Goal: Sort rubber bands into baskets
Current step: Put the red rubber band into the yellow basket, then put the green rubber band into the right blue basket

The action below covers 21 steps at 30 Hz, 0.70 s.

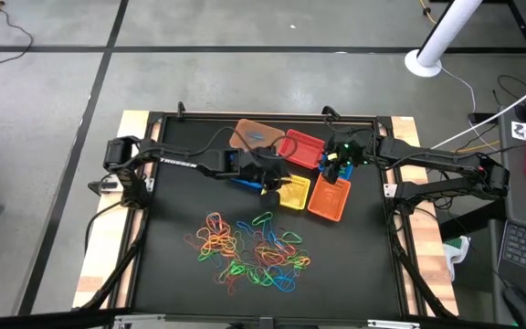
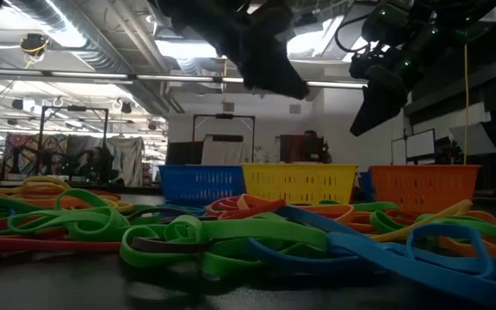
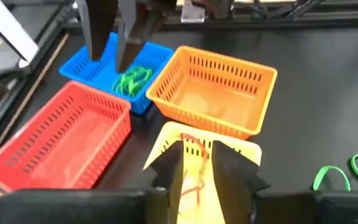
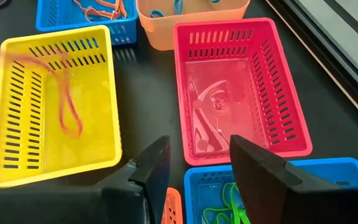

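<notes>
A heap of rubber bands (image 1: 249, 251) in several colours lies on the black mat near the table's front. The baskets stand in a cluster beyond the heap. My left gripper (image 1: 272, 189) hangs open over the yellow basket (image 4: 17, 93), tilted down. A red-orange band (image 4: 67, 109) is inside that basket, below the gap between the fingers (image 3: 199, 158). My right gripper (image 4: 194, 165) hangs open above the red basket (image 4: 241, 37) and the blue basket (image 3: 104, 68) that holds green bands (image 3: 132, 81). It holds nothing.
An orange basket (image 3: 229, 68) stands beside the yellow one. At the far side a tan basket (image 4: 191, 18) holds blue bands. A second blue basket (image 4: 55, 15) holds orange bands. Bare mat lies on either side of the heap (image 2: 231, 232).
</notes>
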Motion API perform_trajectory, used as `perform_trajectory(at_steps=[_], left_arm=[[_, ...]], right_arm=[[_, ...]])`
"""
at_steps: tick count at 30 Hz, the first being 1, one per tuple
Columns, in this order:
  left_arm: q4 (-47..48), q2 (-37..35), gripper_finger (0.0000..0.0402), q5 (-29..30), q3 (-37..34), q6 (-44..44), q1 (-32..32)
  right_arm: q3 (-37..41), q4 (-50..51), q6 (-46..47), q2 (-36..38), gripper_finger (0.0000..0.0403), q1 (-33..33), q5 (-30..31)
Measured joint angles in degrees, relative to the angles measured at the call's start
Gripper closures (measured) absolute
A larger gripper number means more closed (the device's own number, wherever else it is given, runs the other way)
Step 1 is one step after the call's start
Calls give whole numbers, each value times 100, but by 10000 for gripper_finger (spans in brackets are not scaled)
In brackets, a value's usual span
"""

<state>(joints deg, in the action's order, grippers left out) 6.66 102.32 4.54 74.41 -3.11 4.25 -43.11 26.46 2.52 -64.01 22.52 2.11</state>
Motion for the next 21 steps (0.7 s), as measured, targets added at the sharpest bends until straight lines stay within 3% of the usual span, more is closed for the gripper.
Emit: perform_trajectory(at_steps=[7,21], left_arm=[[88,0,279,0,0,186,-2],[1402,-2,277,-312,0,986,-287]], right_arm=[[0,-1,0,0,235,0,0],[0,-1,0,0,235,0,0]])
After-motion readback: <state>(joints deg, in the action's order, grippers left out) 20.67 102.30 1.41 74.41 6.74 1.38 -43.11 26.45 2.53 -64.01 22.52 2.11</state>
